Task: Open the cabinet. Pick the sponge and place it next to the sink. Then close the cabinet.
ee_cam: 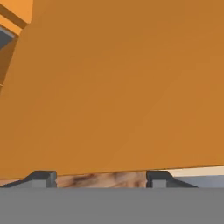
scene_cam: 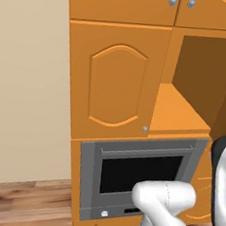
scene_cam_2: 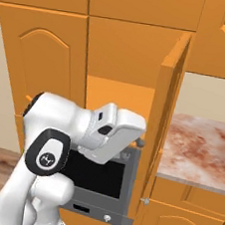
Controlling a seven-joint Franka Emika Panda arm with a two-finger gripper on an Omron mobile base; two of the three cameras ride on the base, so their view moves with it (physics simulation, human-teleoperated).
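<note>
Orange kitchen cabinetry fills the frame: the cabinet [scene_cam_2: 126, 61] has its right door [scene_cam_2: 160, 126] swung out at centre, sponge nowhere visible, so picking, placing and closing remain, while the hand [ee_cam: 100, 177] sits open, empty.

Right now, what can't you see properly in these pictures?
- The sponge: the shelf inside the cabinet looks bare where visible; the right door in the right base view and the closed left door in the left base view hide the rest.
- The sink: beyond the counter, cut off at the right edge.
- The gripper: its fingertips stand apart, nothing between them; a flat orange panel blocks everything ahead.
</note>
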